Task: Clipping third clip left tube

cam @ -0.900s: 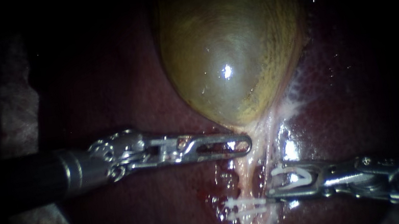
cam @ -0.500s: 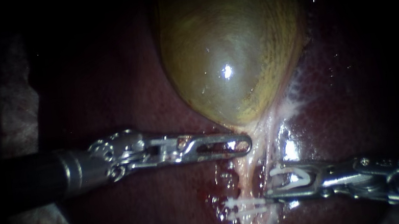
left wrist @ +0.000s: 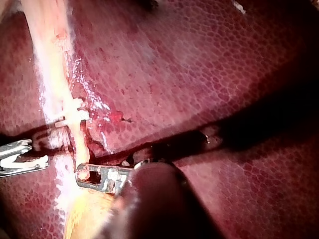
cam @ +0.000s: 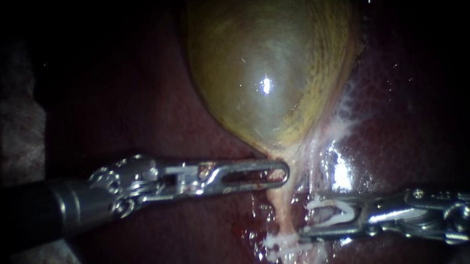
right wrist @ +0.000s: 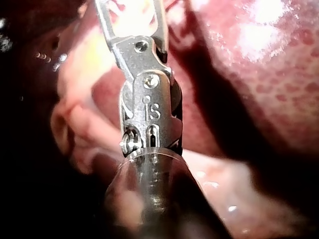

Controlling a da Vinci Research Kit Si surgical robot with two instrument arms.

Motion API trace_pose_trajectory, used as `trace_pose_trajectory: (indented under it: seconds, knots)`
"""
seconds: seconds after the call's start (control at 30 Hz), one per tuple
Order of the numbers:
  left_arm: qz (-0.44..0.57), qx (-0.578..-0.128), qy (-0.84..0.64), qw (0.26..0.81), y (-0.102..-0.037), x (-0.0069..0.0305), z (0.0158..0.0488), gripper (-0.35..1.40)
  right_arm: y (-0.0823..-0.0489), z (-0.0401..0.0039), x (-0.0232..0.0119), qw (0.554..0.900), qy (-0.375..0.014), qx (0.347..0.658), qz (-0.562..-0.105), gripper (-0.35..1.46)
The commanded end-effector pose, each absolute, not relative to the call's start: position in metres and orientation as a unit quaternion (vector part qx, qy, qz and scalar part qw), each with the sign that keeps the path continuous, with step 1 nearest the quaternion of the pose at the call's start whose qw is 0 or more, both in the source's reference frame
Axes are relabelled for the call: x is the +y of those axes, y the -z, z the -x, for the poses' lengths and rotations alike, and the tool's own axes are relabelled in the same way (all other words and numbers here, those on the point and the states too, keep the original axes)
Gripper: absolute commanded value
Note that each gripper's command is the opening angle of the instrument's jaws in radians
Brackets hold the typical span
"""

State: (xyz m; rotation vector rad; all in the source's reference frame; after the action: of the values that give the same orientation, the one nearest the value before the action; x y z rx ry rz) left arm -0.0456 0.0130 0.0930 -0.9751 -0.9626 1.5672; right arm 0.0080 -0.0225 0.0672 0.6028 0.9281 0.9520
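The yellow-green gallbladder narrows to a pale tube that runs down over the dark red liver. My left instrument comes in level from the left, its slotted jaws shut on the tube just under the gallbladder; the left wrist view shows that grip. Two white clips sit across the tube lower down. My right instrument lies just right of the tube, between those clips and the left jaws. Its spread jaws carry a white V-shaped clip.
Whitish strands run from the gallbladder's right edge down beside the tube. Wet bright liver lies above the right instrument. A pale stained cloth hangs at the far left. In the right wrist view, pale tissue lies ahead of the spread jaws of the right instrument.
My right instrument has slid left, closer to the tube. My left instrument has drawn a little to the left, with the tube still in its jaws.
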Motion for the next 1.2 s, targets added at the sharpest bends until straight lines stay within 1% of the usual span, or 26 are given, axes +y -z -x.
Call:
trace_pose_trajectory:
  seconds: [0.03, 0.53, 1.2]
  knots:
    - [0.404, -0.4, -0.649, 0.505, -0.0929, 0.013, 0.0455, -0.35, -0.0673, -0.0081, -0.0225, 0.745, -0.436, 0.423, -0.274, 0.56]
    - [0.398, -0.408, -0.651, 0.502, -0.0898, 0.012, 0.0434, -0.35, -0.0679, -0.0097, -0.0224, 0.737, -0.44, 0.424, -0.289, 0.56]
    - [0.397, -0.41, -0.651, 0.5, -0.0894, 0.0117, 0.0428, -0.35, -0.0699, -0.0117, -0.0231, 0.731, -0.437, 0.429, -0.302, 0.56]
